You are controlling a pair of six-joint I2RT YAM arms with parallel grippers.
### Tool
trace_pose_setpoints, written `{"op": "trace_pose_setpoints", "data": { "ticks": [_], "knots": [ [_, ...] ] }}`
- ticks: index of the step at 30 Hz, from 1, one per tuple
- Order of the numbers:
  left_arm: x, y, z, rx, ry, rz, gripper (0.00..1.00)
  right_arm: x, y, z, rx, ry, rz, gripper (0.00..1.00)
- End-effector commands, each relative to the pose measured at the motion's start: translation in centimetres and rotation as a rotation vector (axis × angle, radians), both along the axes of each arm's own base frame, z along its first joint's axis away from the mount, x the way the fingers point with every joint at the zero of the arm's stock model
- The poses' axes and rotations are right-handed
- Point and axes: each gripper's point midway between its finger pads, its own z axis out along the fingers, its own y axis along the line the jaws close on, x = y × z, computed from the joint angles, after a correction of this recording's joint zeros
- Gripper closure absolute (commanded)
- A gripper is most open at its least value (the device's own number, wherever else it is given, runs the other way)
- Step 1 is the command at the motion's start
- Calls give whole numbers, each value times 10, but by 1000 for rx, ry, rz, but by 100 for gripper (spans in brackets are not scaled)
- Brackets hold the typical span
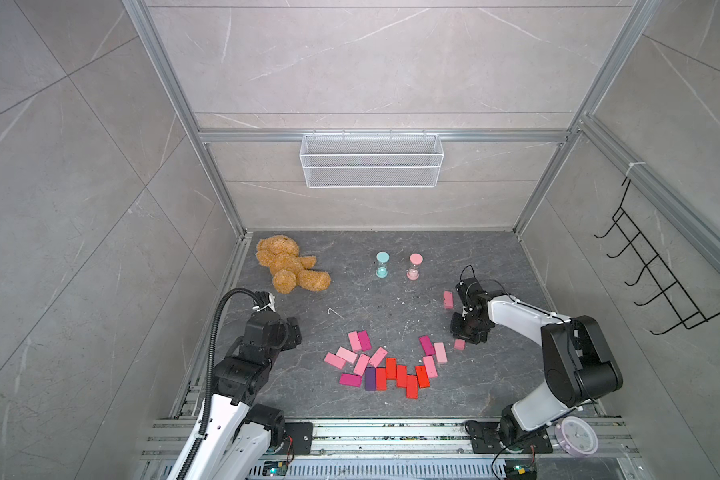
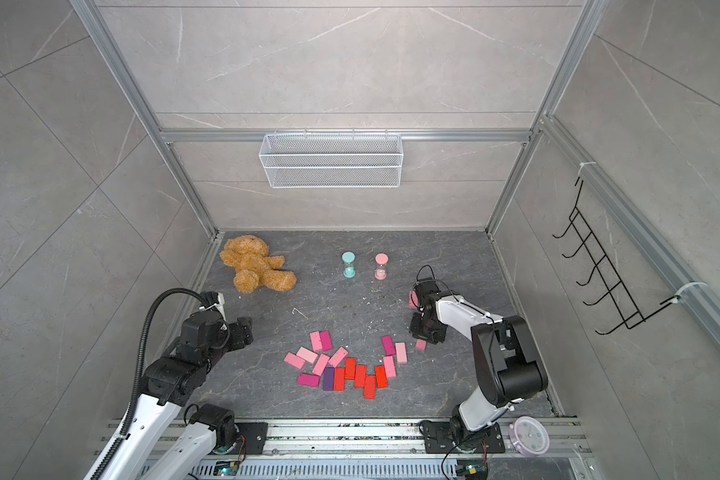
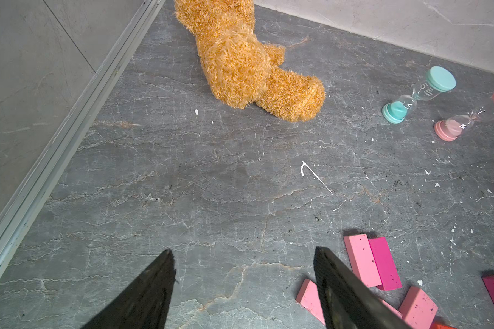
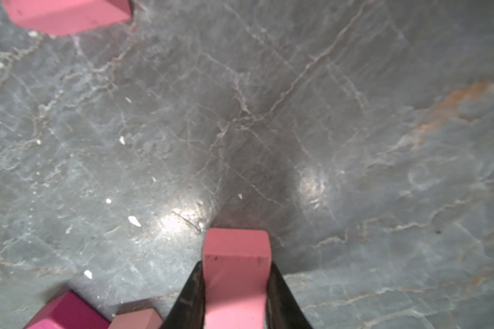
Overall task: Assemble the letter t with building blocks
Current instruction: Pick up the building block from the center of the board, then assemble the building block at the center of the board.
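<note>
pink flat wooden block point(image 4: 236, 245) pinched tight in right end effector point(image 4: 236, 269); left end effector point(image 3: 243, 250) spread wide, empty; no t yet.

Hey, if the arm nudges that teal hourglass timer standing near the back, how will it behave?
The teal hourglass timer would probably tip: it stands upright, tall on a small round base. Once down it may roll, since its end caps are round. Its clear, thin-waisted middle looks like glass, so possibly fragile.

Grey marble-look walls point(image 1: 371, 62), dark veined stone floor point(image 1: 391, 299)
</note>
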Motion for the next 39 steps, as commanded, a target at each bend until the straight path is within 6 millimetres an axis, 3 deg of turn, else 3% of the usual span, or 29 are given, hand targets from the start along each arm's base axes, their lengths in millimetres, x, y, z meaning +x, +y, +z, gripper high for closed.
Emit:
{"op": "trace_pose_setpoints", "data": {
  "ticks": [1, 4, 8, 18, 24, 28, 39],
  "knots": [
    [5, -4, 16, -23, -52, -14, 21, -3, 0, 5, -18, 13, 62, 76],
    [5, -5, 16, -23, -53, -16, 21, -1, 1, 12, -24, 3, 120, 90],
    [5, -5, 17, -25, -54, -16, 22, 9, -5, 29, -74, -25, 197, 100],
    [4, -3, 17, -17, -58, -12, 22, 69, 17, 101, -57, -226, 405, 100],
    [4, -3, 19, -25, -69, -9, 22, 103, 50, 146, 12, -416, 663, 100],
    [4, -3, 20, -24, -75, -9, 22, 102, 71, 144, 69, -405, 952, 100],
    [5, -2, 20, -14, -83, -14, 22, 122, 78, 112, 37, -332, 1214, 100]
  ]
}}
